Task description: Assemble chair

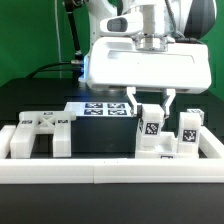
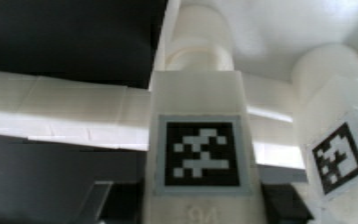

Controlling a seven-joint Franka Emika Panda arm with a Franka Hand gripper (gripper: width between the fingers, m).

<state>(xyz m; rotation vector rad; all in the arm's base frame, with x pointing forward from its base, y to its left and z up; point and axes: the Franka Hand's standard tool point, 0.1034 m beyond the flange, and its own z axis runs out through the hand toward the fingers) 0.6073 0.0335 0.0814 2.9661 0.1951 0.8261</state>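
The pincer is closed on an upright leg block, one finger on each side face near its top, so the block is pinched rather than merely straddled. The block stands toward the exterior view's right, just beside a second block of similar shape and just behind the front border rail. The larger chair piece lies well apart toward the exterior view's left, and the marker board lies between them. The held block's foot shows above the rail, so I can tell that it rests on a white base and is not lifted.

In the wrist view the block's tag sits square and centred, which suggests an even grip (the neighbour's tag shows close by at the edge).

The step in hand looks like releasing this leg where it stands. To do it well, seat the block where it stands first, without nudging its neighbour. Hold it vertical and open the fingers only once it is seated. Then leave it there.
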